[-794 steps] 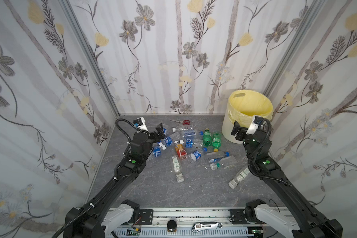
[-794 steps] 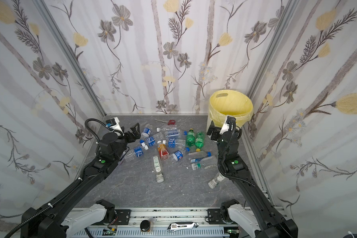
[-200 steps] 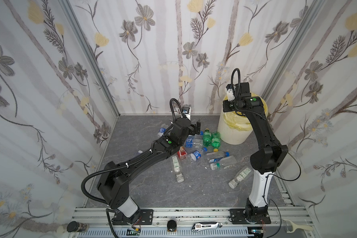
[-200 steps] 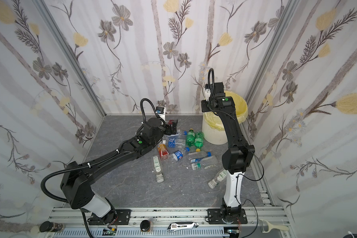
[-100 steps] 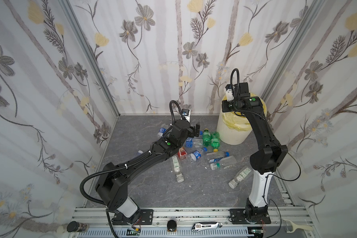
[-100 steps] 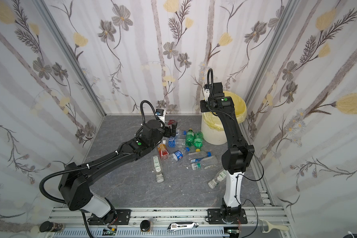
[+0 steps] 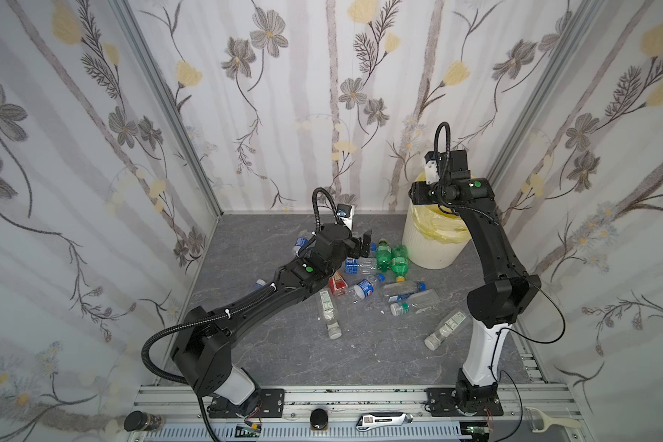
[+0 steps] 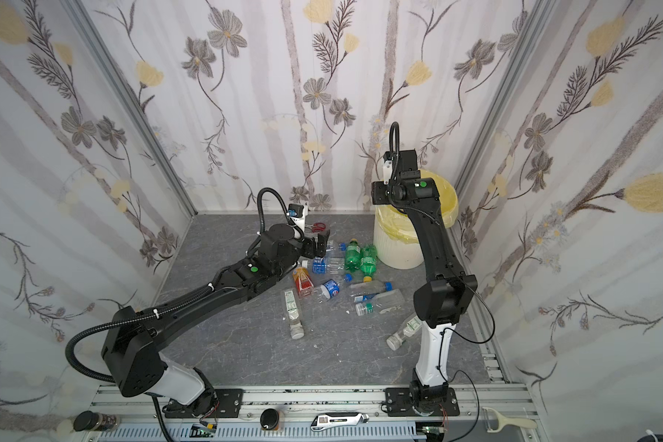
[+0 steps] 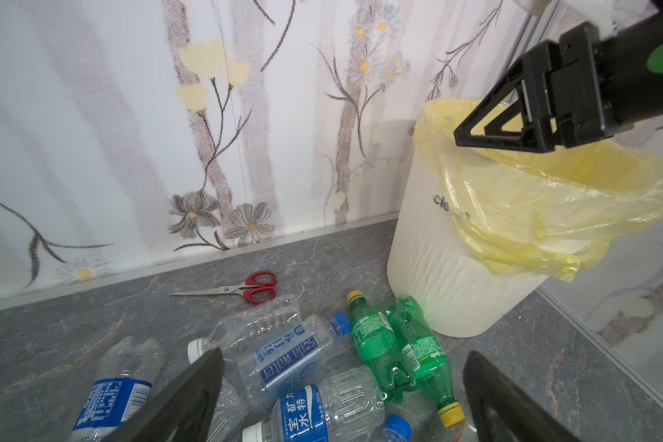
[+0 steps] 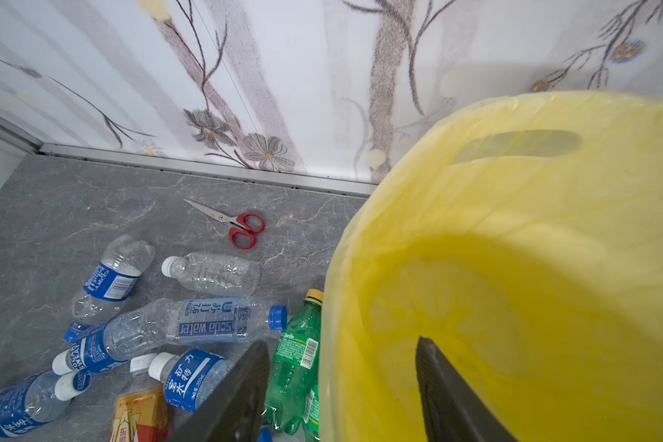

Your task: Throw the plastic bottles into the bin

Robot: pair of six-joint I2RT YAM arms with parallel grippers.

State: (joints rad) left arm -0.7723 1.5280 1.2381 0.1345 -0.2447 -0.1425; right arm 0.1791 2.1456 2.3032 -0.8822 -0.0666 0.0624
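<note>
1. over the heap of plastic bottles [image 7: 365, 286] in the middle of the grey floor [image 7: 284, 344], the left gripper [image 9: 343, 356] hovers with its fingers spread fully apart, holding and touching nothing.
2. just below and ahead of it lies the clear soda water bottle [image 9: 284, 359], on its side, with its blue cap toward the two green bottles [image 9: 376, 340] that lie against the foot of the bin [image 9: 429, 268].
3. that bottle's long axis seems to run closer to the line from finger to finger than across it, so a pick would likely need a wrist turn before the descent.
4. the left arm is plainly the nearer one to the heap; the red-handled scissors [image 9: 253, 289] lie beyond the bottles, near the back wall, and are not part of the job.
5. the right gripper [image 10: 341, 342] hangs above the left rim of the bin, well apart from the heap, its fingers parted with nothing between them.
6. no bottle shows inside the yellow liner [image 10: 513, 268] from the right wrist view, though its bottom is blurred.
</note>
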